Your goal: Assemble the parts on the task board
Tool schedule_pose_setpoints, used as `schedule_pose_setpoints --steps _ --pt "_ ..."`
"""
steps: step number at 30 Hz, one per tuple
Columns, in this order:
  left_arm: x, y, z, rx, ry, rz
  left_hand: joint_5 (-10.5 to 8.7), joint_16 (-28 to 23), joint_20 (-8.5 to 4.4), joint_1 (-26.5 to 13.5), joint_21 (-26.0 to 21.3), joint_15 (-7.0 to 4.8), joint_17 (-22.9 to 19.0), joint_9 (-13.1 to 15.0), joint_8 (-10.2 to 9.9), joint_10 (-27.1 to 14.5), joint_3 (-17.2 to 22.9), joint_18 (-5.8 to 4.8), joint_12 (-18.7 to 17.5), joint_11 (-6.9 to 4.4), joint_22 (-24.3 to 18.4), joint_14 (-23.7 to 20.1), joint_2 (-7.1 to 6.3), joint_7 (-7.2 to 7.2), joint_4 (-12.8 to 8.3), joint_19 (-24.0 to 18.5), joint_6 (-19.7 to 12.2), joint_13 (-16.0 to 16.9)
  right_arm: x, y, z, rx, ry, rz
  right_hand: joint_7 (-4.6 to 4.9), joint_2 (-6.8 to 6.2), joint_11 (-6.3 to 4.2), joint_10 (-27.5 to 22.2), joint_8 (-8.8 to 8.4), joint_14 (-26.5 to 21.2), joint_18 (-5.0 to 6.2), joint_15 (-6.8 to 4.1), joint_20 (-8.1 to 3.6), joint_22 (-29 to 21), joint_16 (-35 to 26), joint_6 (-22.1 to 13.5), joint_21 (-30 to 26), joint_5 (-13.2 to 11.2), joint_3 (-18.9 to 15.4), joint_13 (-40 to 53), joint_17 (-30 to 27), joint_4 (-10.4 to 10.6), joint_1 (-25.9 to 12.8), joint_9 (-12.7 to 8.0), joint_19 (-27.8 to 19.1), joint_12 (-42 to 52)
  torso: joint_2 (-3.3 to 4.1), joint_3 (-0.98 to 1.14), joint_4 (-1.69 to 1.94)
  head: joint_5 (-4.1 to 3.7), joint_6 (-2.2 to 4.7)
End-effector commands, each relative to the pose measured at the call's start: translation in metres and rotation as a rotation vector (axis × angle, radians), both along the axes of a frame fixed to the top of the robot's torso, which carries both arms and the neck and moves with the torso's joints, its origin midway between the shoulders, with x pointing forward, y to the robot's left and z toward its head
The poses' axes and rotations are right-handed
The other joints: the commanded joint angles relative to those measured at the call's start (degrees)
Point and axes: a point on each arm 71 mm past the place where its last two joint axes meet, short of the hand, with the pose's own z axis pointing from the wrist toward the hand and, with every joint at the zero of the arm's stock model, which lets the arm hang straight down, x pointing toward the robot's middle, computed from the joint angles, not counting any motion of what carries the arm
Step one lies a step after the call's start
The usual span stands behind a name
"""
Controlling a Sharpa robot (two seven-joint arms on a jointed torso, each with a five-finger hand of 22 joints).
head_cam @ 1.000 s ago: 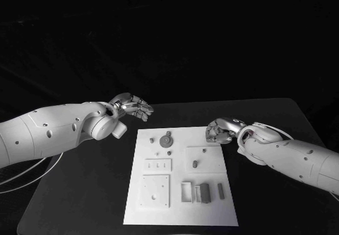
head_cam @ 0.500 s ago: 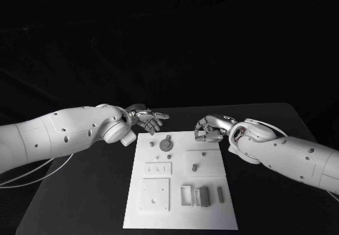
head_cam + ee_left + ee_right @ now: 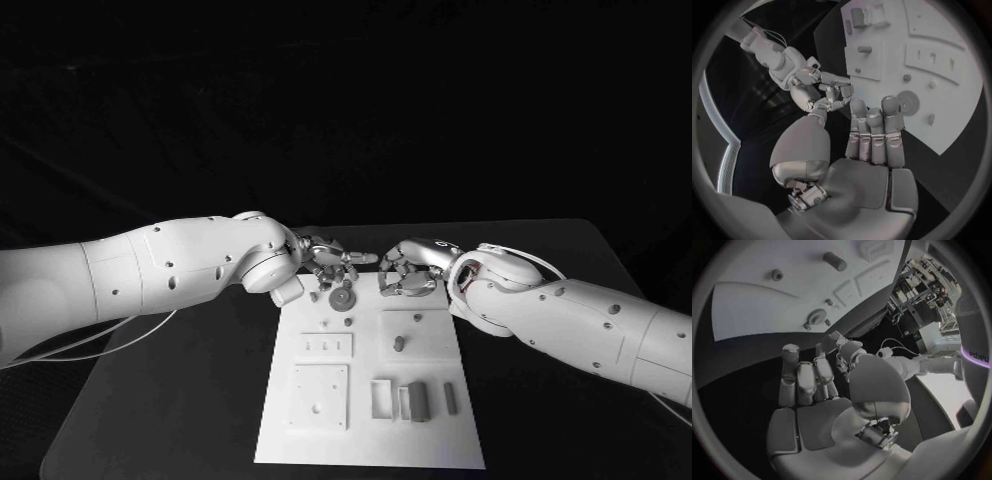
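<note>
Left hand (image 3: 329,262): fingers apart, empty, above the task board (image 3: 372,430) top edge.
Right hand (image 3: 405,270): fingers loosely curled, empty.
Progress: early; round part (image 3: 340,298) and others lie unassembled.

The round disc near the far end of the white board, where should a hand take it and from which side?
Take the round disc by its rim, coming from above. It lies flat on the white board, so only its edge gives fingers purchase. The left hand is nearest.
</note>
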Motion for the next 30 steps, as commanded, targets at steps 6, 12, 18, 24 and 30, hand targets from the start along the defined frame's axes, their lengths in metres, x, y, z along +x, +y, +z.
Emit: schedule_pose_setpoints --steps 6,12,18,24,30 --pt "-0.011 -0.010 -0.007 0.084 0.078 -0.072 0.20 4.03 -0.98 8.90 3.57 -0.17 -3.75 0.63 -3.15 -0.27 -9.02 3.02 2.51 0.40 1.26 -0.62 6.84 0.44 0.78 -0.17 -1.89 1.10 -0.003 0.006 -0.002 -0.023 0.022 0.023 0.57 -0.03 -0.07 -0.33 0.23 -0.22 1.58 -0.27 -0.21 0.81 -0.21 0.90 0.17 -0.25 -0.03 -0.04 -0.02 -0.24 -0.45 0.08 -0.01 0.02 -0.50 0.07 -0.20 -0.34 -0.39" --pt "-0.013 -0.014 -0.007 0.038 0.111 -0.042 0.29 6.58 -1.30 12.37 4.46 -0.28 -7.26 -0.62 -5.45 0.60 -11.52 2.81 3.11 0.30 1.13 -0.76 7.77 0.38 0.67 0.36 -0.33 0.46 -0.006 0.011 -0.002 -0.023 0.026 0.035 0.57 -0.02 -0.08 -0.38 0.21 -0.26 1.58 -0.28 -0.20 0.81 -0.22 0.89 0.16 -0.25 -0.04 -0.08 -0.07 -0.24 -0.48 0.09 -0.02 0.00 -0.39 0.07 -0.17 -0.50 -0.40" --pt "-0.012 -0.016 -0.007 0.043 0.107 -0.030 0.30 7.92 -1.51 13.35 4.86 -0.56 -8.92 -0.93 -6.04 1.22 -12.14 2.77 3.36 0.02 1.09 -0.70 8.44 0.08 0.70 0.84 0.98 0.09 -0.009 0.015 -0.001 -0.020 0.027 0.048 0.57 0.00 -0.08 -0.41 0.18 -0.28 1.58 -0.29 -0.20 0.81 -0.23 0.87 0.15 -0.25 -0.03 -0.10 -0.09 -0.24 -0.50 0.10 -0.03 -0.01 -0.34 0.06 -0.18 -0.57 -0.47" --pt "-0.010 -0.014 -0.007 0.051 0.090 -0.006 0.29 8.72 -1.60 12.09 4.80 -0.62 -10.41 -1.25 -6.78 1.27 -12.52 2.67 3.21 -0.03 0.98 -1.07 9.24 0.04 0.75 0.74 1.50 -0.35 -0.012 0.016 -0.001 -0.018 0.030 0.056 0.57 0.02 -0.08 -0.47 0.15 -0.31 1.58 -0.30 -0.21 0.80 -0.23 0.84 0.15 -0.25 -0.03 -0.14 -0.13 -0.24 -0.52 0.10 -0.03 -0.03 -0.30 0.02 -0.14 -0.60 -0.53" --pt "-0.010 -0.014 -0.007 0.054 0.090 -0.001 0.28 9.34 -1.59 11.27 4.46 -0.37 -12.00 -1.95 -8.17 0.92 -12.51 2.59 2.97 0.29 0.87 -1.78 9.52 0.38 0.75 0.36 0.84 -0.81 -0.015 0.019 -0.001 -0.015 0.033 0.066 0.58 0.04 -0.08 -0.41 0.13 -0.26 1.58 -0.31 -0.21 0.80 -0.24 0.83 0.15 -0.25 -0.03 -0.08 -0.03 -0.24 -0.55 0.11 -0.03 0.01 -0.28 0.00 -0.12 -0.60 -0.63"
